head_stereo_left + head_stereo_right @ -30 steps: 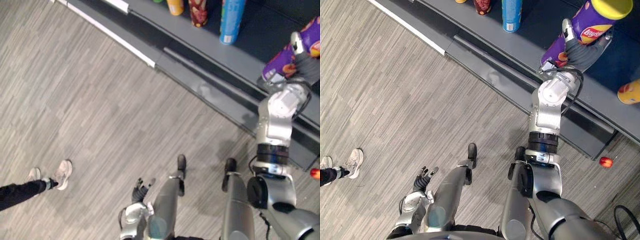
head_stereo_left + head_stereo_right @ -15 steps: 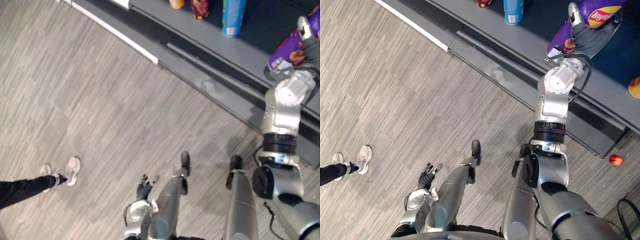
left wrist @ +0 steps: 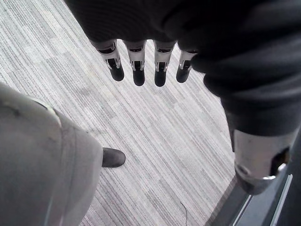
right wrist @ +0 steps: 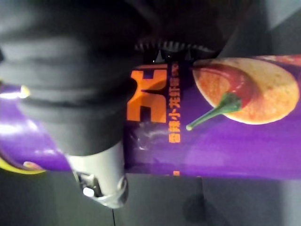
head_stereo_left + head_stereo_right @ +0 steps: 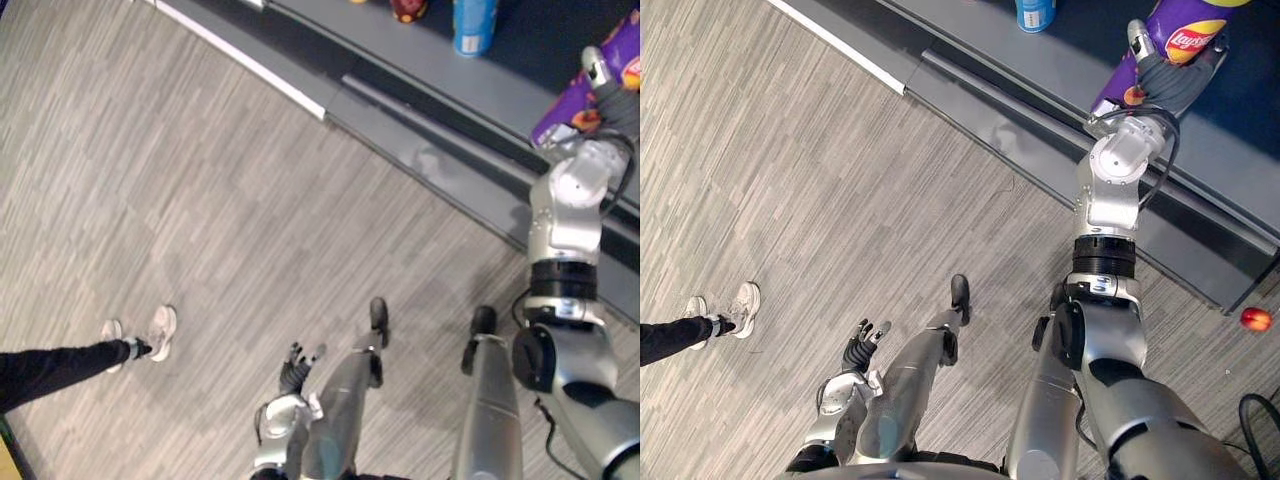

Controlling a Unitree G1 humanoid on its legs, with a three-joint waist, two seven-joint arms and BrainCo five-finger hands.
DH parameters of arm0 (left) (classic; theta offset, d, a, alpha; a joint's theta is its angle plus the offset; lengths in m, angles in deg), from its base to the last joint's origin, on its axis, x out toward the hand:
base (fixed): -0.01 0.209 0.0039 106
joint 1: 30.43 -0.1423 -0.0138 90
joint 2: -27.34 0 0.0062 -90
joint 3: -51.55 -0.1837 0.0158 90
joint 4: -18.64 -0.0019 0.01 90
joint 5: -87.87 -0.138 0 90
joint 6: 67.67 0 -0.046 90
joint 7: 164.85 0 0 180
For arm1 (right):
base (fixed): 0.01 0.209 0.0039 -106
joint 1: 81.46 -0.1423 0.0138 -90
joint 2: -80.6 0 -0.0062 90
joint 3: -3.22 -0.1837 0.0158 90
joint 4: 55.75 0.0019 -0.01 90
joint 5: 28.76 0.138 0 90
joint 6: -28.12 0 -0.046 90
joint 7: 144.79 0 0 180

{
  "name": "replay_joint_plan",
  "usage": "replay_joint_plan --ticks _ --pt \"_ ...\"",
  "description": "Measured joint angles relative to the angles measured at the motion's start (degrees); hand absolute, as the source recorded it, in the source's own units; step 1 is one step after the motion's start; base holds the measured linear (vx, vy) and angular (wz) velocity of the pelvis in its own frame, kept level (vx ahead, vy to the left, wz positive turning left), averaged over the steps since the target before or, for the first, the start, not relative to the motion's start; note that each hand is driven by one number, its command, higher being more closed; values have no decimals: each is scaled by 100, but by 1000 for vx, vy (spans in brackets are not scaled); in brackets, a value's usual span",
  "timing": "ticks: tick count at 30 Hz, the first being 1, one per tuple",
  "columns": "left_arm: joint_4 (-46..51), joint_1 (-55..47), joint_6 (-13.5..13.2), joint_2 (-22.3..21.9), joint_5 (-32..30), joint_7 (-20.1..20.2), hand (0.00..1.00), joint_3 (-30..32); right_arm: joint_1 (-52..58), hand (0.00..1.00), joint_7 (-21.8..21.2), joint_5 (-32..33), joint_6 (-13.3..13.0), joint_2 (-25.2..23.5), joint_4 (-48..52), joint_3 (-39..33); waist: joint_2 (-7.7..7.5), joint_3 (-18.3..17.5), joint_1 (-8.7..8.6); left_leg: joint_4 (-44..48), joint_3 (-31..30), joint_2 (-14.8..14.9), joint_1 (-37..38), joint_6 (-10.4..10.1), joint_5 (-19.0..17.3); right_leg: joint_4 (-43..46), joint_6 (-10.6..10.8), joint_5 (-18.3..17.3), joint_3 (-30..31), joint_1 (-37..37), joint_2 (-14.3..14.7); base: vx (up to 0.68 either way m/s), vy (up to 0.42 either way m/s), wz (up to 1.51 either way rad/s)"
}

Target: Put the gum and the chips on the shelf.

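My right hand (image 5: 1167, 82) is raised at the grey shelf (image 5: 1060, 72) and is shut on a purple chips can (image 5: 1180, 38). The can is tilted, with its lower end over the shelf's front edge. Up close, the can (image 4: 225, 136) shows a chip and a chilli printed on purple, and my thumb (image 4: 99, 174) lies across it. My left hand (image 5: 296, 368) hangs low by my side over the floor. Its fingers (image 3: 137, 70) are straight and it holds nothing.
A blue can (image 5: 473, 25) and a red can (image 5: 408, 8) stand further left on the shelf. A small red ball (image 5: 1255, 319) lies on the floor below the shelf's base. A person's leg and pale shoes (image 5: 150, 333) are at the left on the wood-look floor.
The whole view has shifted a little, so the camera moved. My right hand still holds the purple can at the shelf. The left hand hangs as before.
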Motion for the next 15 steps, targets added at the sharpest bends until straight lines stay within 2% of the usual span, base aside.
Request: replay_joint_plan --ticks 4,10,15 --pt "40 0 -2 -4 119 2 0 -112 -190 100 30 114 -1 184 -45 93 42 -29 75 -11 33 -33 -120 2 27 66 0 0 54 -172 -26 -25 -29 2" --pt "100 -1 -3 -56 219 2 0 -132 -476 100 163 115 -1 308 -52 155 62 -42 83 -102 151 -77 -224 -2 125 182 16 -19 112 -386 -108 -40 -31 5" --pt "206 -4 -27 -56 222 5 0 -151 -707 100 484 87 0 452 -52 198 64 -44 93 -95 188 -123 -321 11 149 254 20 -33 164 -532 -154 -51 -5 3"
